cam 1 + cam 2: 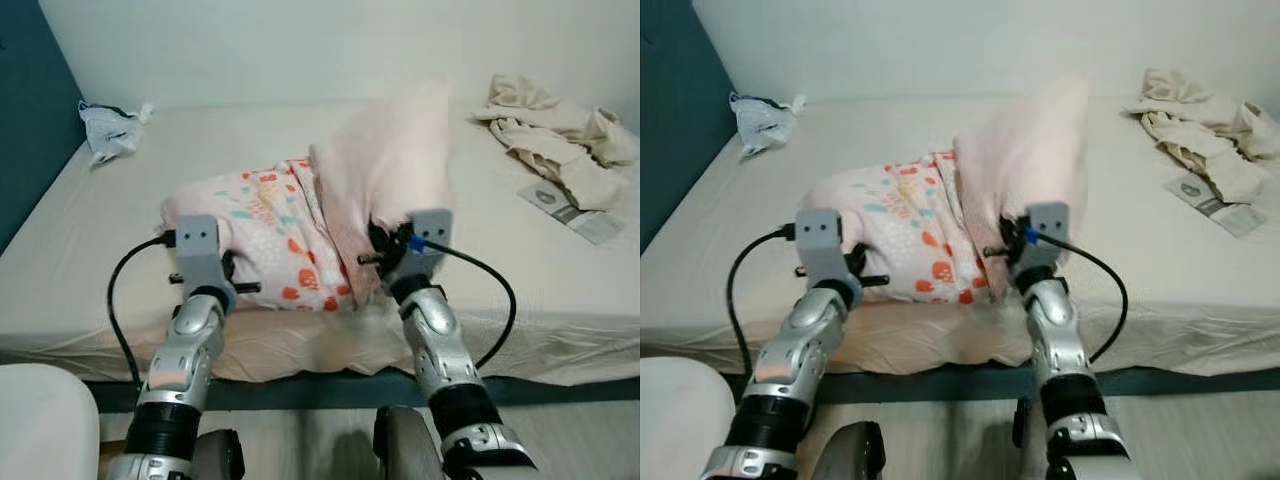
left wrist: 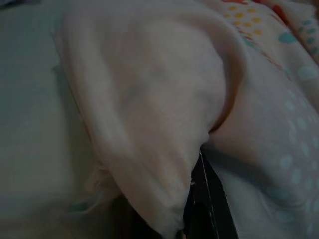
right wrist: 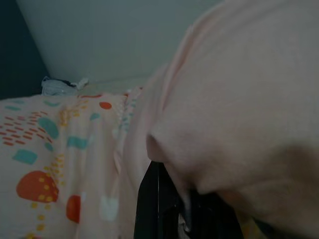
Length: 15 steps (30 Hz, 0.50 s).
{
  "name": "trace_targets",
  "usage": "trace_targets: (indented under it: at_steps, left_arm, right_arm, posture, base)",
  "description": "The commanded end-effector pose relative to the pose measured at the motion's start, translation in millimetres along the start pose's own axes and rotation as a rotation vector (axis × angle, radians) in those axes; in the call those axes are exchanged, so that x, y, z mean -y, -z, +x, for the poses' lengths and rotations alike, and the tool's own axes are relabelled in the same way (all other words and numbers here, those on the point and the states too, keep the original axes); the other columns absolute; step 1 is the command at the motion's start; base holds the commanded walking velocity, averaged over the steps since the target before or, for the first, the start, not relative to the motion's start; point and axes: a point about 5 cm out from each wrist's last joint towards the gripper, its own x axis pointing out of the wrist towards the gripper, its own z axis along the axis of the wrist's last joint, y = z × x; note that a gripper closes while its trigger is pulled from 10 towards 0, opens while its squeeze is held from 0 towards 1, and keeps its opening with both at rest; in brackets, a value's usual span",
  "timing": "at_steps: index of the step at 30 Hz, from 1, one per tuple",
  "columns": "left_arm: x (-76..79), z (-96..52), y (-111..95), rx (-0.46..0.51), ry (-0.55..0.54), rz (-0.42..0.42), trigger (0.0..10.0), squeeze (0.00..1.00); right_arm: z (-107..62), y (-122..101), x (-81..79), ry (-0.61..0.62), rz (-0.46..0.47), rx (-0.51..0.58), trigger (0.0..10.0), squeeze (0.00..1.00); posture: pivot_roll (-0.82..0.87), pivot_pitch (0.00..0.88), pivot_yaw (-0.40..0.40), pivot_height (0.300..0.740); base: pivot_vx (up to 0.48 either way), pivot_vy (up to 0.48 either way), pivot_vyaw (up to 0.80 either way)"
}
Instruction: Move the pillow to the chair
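Both grippers, left (image 1: 222, 272) and right (image 1: 385, 252), seemingly pinch the pillow (image 1: 310, 225) on the beige bed (image 1: 120, 250); beyond it, crumpled cloth (image 1: 560, 135); pale wall behind.

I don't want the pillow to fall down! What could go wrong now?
The soft pink patterned pillow is floppy, and its right end is bunched upward. The left gripper and right gripper each seem to pinch only a fold of fabric, so it might slip out. It could also sag between them and drag on the beige bed sheet when lifted.
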Motion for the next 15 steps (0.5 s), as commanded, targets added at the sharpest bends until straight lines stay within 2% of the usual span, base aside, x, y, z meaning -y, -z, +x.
trace_targets:
  at_steps: [1, 3, 10, 15]
  left_arm:
    - [-0.6, -2.3, -5, 0.031, -0.008, 0.008, 10.0, 0.0]
    - [-0.2, -2.3, -5, 0.031, -0.008, 0.003, 10.0, 0.0]
    - [12.5, -5.5, -10, 0.058, 0.071, -0.002, 10.0, 0.0]
    - [15.5, -6.6, -11, 0.086, 0.099, 0.072, 10.0, 0.0]
  right_arm:
    - [-0.2, 1, -14.2, -0.058, 0.006, -0.008, 9.6, 0.0]
    - [-0.1, 2, -15.5, -0.061, 0.005, -0.01, 10.0, 0.0]
    - [4.8, 0, -17.4, -0.04, -0.044, -0.013, 10.0, 0.0]
    - [4.7, -2, -17.6, -0.046, -0.057, -0.012, 10.0, 0.0]
  posture:
    - [-0.01, 0.045, 0.013, 0.582]
    - [-0.01, 0.044, 0.012, 0.582]
    - [0.0, 0.033, 0.009, 0.582]
    - [0.0, 0.028, 0.008, 0.582]
  base:
    - [0.0, 0.0, 0.0]
    - [0.0, 0.0, 0.0]
    - [0.0, 0.0, 0.0]
    - [0.0, 0.0, 0.0]
